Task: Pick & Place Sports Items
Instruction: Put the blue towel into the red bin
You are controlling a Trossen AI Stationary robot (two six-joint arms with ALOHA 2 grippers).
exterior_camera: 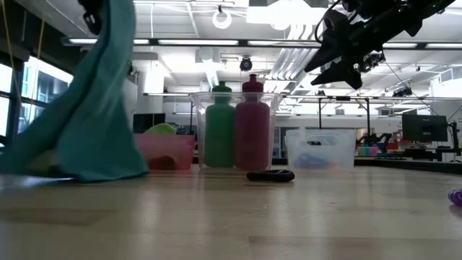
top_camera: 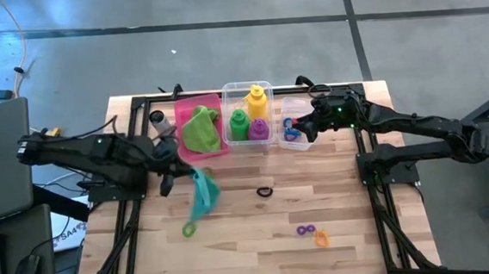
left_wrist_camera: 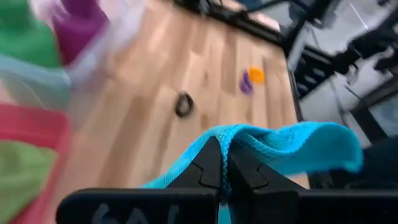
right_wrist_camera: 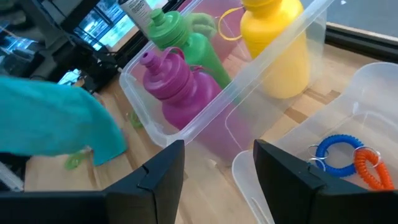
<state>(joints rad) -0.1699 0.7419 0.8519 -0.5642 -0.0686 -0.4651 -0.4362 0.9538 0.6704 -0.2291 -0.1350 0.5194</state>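
A teal cloth point(top_camera: 202, 192) hangs from my left gripper point(left_wrist_camera: 221, 163), which is shut on it just in front of the pink bin point(top_camera: 182, 107). That bin holds a lime green cloth point(top_camera: 201, 130). The yellow point(top_camera: 256, 100), green point(top_camera: 239, 123) and purple point(top_camera: 259, 128) bottles stand in a clear bin point(top_camera: 228, 91). My right gripper point(right_wrist_camera: 217, 174) is open with nothing between its fingers. It hovers over the near rim of a small clear bin point(top_camera: 295, 144), where blue point(right_wrist_camera: 339, 155) and orange point(right_wrist_camera: 368, 168) rings lie. My left gripper pinches a bunched fold point(left_wrist_camera: 239, 138) at the teal cloth's upper end between its two fingers; how many layers does not show. The fingers slant down from the table's left. The cloth hangs slack below them, its lower end point(exterior_camera: 72, 170) resting on the table.
Loose rings lie on the table: black point(top_camera: 265, 191), lime green point(top_camera: 189, 230), purple point(top_camera: 303, 230) and orange point(top_camera: 321, 238). A grey cylinder point(top_camera: 157, 121) stands left of the pink bin. Black frame rails point(top_camera: 380, 222) run along both table sides.
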